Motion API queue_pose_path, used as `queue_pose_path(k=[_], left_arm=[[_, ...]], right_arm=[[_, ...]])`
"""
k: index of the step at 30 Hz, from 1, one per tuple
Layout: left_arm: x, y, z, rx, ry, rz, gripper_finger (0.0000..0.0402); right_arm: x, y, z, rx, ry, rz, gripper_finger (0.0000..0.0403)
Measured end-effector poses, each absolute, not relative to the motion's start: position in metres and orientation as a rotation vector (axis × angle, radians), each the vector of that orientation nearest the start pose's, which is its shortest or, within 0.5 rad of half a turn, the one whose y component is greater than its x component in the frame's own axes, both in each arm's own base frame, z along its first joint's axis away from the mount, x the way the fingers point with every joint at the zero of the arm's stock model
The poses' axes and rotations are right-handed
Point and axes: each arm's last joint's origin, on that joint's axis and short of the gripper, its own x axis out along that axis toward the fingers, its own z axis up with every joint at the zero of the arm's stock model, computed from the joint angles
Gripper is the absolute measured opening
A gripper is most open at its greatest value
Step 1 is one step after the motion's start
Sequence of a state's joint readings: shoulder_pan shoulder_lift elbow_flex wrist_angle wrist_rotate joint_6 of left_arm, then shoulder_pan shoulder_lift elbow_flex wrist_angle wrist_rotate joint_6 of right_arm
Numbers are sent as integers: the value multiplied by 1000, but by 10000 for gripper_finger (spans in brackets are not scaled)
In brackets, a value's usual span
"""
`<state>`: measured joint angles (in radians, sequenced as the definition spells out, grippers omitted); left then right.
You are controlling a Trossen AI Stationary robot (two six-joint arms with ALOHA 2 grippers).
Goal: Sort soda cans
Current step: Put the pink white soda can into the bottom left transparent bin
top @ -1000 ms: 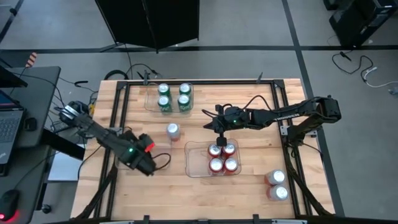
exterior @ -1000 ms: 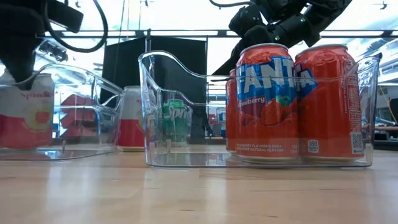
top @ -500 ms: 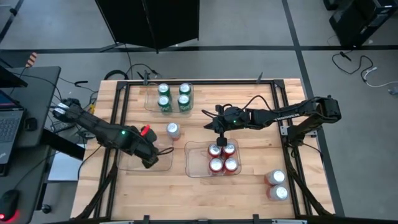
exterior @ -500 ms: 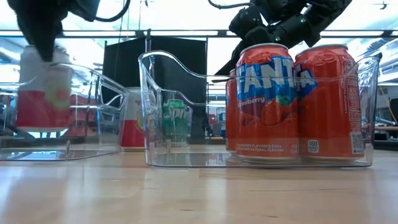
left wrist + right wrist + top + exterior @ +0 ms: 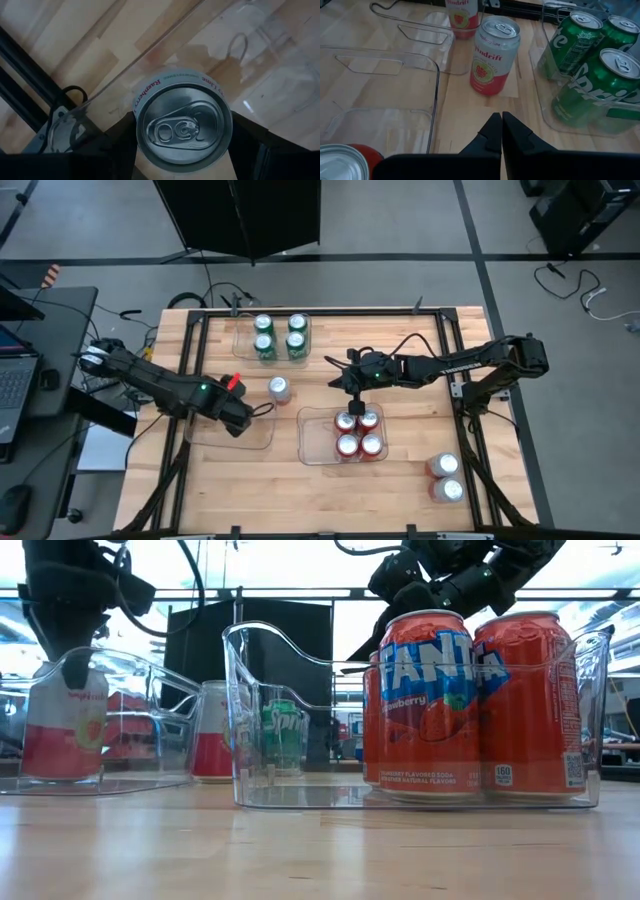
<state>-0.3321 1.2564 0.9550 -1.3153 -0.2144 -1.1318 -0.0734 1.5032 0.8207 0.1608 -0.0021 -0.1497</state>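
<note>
Left pincer is clamped round the Spindrift can, which looks light, smooth and slippery, best held by its sides.

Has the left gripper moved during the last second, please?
Yes. The left gripper, holding a white can, moved from the table's front toward the green cans, over its clear tray.

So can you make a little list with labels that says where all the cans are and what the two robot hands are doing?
green cans: four, in far tray
red cans: four, in middle tray
left gripper: shut on white can, inside the left tray
loose white can: stands on table between trays
two white cans: near right corner
right gripper: shut, empty, above the red cans
</note>
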Motion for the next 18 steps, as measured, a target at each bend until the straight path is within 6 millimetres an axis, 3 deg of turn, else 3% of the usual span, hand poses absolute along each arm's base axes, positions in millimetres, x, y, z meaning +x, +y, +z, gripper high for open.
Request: queue_pose_path(k=[9,11,15,18], left_arm=[[176,-54,245,-458,1359,757,238],[176,-54,244,-456,1361,757,266],[175,-54,244,-449,1378,760,367],[176,-54,247,-436,1378,739,381]], right_arm=[[313,-23,211,-124,526,-31,1],[313,-23,211,-122,526,-32,1],[313,-23,211,-118,525,-33,1],[313,-23,211,-119,525,-33,0]])
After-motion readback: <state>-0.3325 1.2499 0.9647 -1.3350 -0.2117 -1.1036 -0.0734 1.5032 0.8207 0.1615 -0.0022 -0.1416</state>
